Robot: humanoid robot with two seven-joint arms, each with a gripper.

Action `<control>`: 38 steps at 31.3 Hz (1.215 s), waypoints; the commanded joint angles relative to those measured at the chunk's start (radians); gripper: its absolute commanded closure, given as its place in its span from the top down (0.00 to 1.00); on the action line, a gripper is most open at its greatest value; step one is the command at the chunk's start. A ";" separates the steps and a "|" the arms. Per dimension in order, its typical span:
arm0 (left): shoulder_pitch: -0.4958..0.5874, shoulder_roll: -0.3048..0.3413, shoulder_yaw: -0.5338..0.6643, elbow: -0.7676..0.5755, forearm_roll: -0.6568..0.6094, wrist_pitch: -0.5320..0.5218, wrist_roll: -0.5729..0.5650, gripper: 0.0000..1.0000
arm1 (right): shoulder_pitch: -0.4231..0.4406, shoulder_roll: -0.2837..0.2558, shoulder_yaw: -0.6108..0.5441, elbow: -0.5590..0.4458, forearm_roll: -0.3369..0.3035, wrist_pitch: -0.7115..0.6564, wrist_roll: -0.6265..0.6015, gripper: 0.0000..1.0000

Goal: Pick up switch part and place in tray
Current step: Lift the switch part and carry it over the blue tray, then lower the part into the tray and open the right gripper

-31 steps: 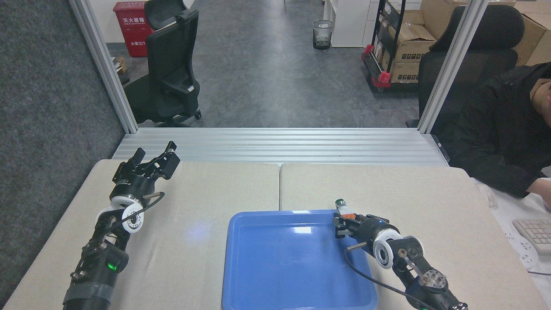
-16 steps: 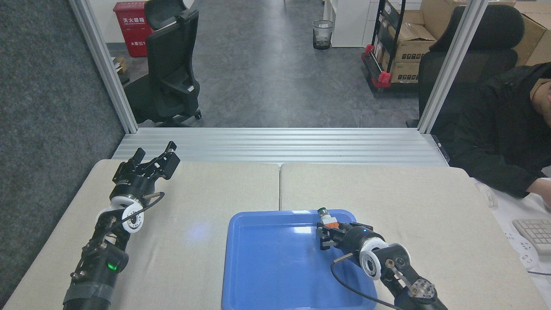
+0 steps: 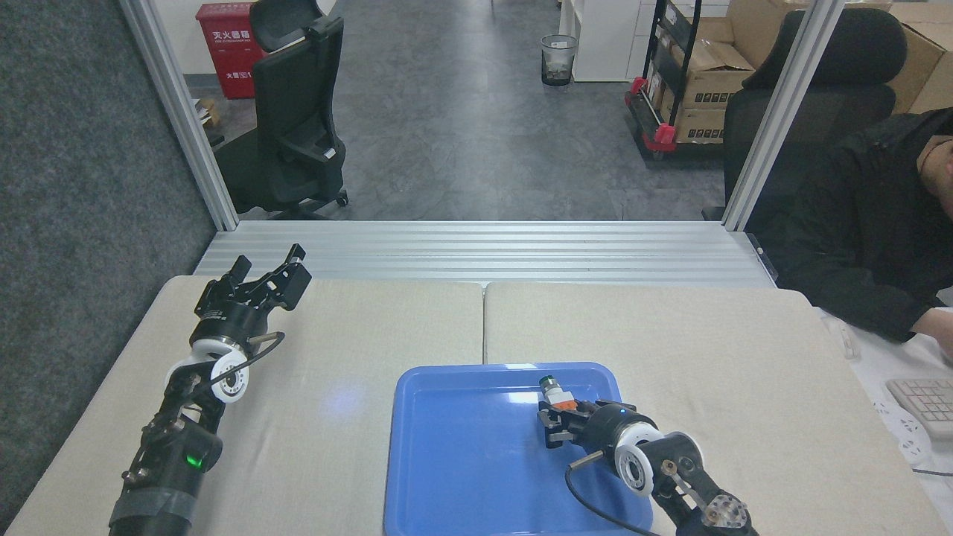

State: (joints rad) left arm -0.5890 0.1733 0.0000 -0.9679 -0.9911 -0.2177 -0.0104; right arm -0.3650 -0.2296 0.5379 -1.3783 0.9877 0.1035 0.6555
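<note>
The blue tray (image 3: 461,461) lies on the table at front centre. Over its right half my right gripper (image 3: 558,421) is shut on the switch part (image 3: 556,394), whose white and orange body sticks out past the fingers with its dark-tipped silver end pointing away from me. I cannot tell whether the part touches the tray floor. My left gripper (image 3: 266,274) hovers open at the table's far left corner, holding nothing, well away from the tray.
The table (image 3: 744,342) is two beige pads with a seam down the middle. An aluminium rail (image 3: 484,249) runs along its far edge. A person in a dark jacket (image 3: 871,223) sits at the right, by a keyboard (image 3: 927,406).
My right gripper has carried the switch part leftward and nearer, from the tray's far right corner to above the tray's right half. The left arm has stayed still.
</note>
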 commanded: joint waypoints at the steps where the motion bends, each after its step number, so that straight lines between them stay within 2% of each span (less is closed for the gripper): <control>1: 0.000 0.000 -0.023 0.000 0.000 -0.002 0.000 1.00 | 0.009 0.010 -0.007 -0.021 -0.001 0.002 0.003 0.00; 5: 0.000 0.000 -0.023 0.000 0.000 0.000 0.000 1.00 | 0.012 0.013 -0.007 -0.019 0.000 0.002 0.006 0.00; 6: 0.000 0.000 -0.023 0.000 0.000 0.000 0.000 1.00 | 0.012 0.013 -0.007 -0.019 -0.001 0.001 0.006 0.06; 7: 0.000 0.000 -0.023 0.000 0.000 0.000 0.000 1.00 | 0.012 0.013 -0.007 -0.019 -0.001 0.001 0.006 0.30; 8: 0.000 0.000 -0.023 0.000 -0.001 -0.002 0.000 1.00 | 0.012 0.013 -0.009 -0.019 -0.004 0.001 0.006 0.68; 9: 0.000 0.000 -0.023 0.000 0.000 -0.002 0.000 1.00 | 0.012 0.013 -0.009 -0.019 -0.004 0.001 0.006 0.84; 21: 0.000 0.000 -0.023 0.000 0.000 0.000 0.001 1.00 | 0.011 0.001 -0.019 -0.021 -0.006 0.001 0.004 0.84; 23: 0.000 0.000 -0.023 0.000 0.000 0.000 0.001 1.00 | -0.006 -0.007 -0.067 -0.025 -0.009 0.001 0.006 0.84; 25: 0.000 0.000 -0.023 0.000 0.000 0.000 0.001 1.00 | -0.043 -0.007 -0.162 -0.047 -0.011 -0.005 0.006 0.85; 27: 0.000 0.000 -0.023 0.000 0.000 0.000 0.001 1.00 | -0.083 -0.010 -0.231 -0.056 -0.012 -0.008 0.006 0.89; 30: 0.000 0.000 -0.023 0.000 0.000 0.000 0.001 1.00 | -0.124 -0.023 -0.298 -0.056 -0.012 -0.010 0.004 0.90; 38: 0.000 0.000 -0.023 0.000 0.000 -0.002 0.003 1.00 | -0.135 -0.085 -0.345 -0.058 -0.011 -0.001 -0.007 0.90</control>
State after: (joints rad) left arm -0.5890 0.1733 0.0000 -0.9679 -0.9911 -0.2177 -0.0098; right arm -0.4594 -0.2471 0.3685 -1.4157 0.9777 0.0973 0.6540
